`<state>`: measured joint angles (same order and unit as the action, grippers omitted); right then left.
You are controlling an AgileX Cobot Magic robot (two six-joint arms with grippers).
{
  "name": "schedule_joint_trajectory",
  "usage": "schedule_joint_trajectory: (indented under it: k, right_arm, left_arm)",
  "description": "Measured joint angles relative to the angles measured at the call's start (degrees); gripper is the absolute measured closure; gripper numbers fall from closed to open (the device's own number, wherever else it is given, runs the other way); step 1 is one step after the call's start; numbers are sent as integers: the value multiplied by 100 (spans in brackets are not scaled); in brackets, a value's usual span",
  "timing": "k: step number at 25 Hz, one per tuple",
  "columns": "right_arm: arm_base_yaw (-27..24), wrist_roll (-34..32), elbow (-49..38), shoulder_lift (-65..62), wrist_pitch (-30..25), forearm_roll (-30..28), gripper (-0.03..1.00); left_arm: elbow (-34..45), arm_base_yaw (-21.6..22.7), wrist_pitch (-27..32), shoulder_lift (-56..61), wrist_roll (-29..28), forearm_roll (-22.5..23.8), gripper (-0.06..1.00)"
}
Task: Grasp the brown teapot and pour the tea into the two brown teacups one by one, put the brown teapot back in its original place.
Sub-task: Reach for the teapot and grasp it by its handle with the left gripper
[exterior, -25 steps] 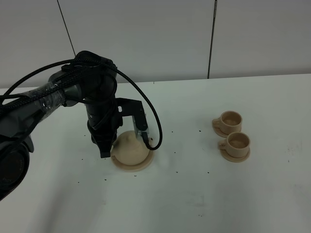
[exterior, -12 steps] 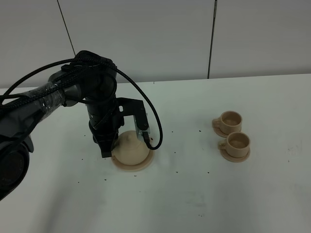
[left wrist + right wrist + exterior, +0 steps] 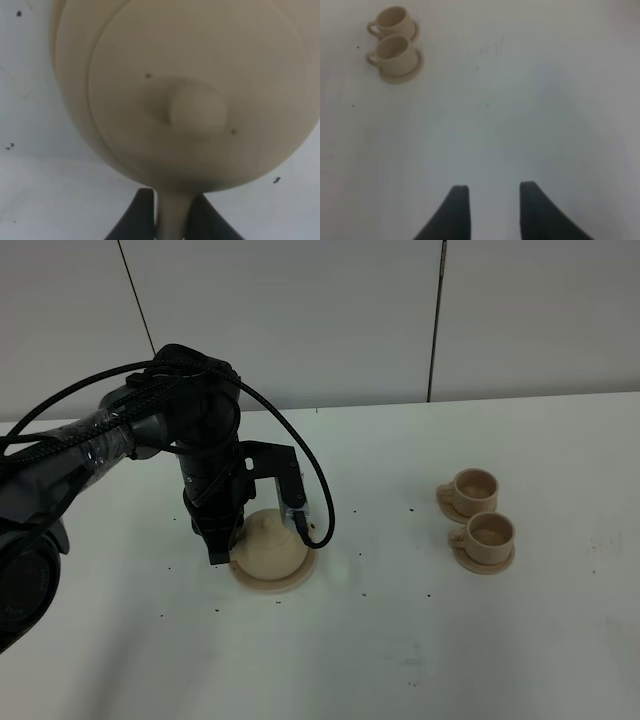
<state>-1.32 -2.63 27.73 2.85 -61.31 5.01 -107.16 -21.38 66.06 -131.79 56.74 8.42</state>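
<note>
The fingers [image 3: 141, 217] of the left gripper [image 3: 174, 197] are closed to a narrow gap on the handle [image 3: 172, 220] of the teapot [image 3: 272, 543], one finger pressed against each side of it. The teapot is seen upright with its lid on and the knob [image 3: 196, 111] uppermost. It is seated on the plate [image 3: 268, 587], whose rim shows around its base. The left arm [image 3: 205, 465] is stood over the teapot's left side in the high view. Well to the right of the teapot, two cups are set just beside each other, the far cup [image 3: 473, 485] and the near cup [image 3: 490, 531], each on its own saucer [image 3: 478, 562]. The right gripper [image 3: 492, 210] is held with its fingers [image 3: 456, 212] parted and nothing between them. Only bare table [image 3: 520, 640] is seen beneath it.
</note>
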Motion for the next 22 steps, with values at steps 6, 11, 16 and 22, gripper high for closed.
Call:
schedule_joint_trajectory:
  k: [6, 11, 16, 22]
  right_arm:
    - [0, 0, 0, 0, 0, 0, 73]
    - [0, 0, 0, 0, 0, 5, 73]
    - [0, 0, 0, 0, 0, 6, 73]
    - [0, 0, 0, 0, 0, 6, 73]
  left_arm:
    - [0, 0, 5, 0, 1, -23, 77]
    - [0, 0, 5, 0, 1, -24, 77]
    - [0, 0, 5, 0, 22, -77, 77]
    - [0, 0, -1, 26, 22, -121, 77]
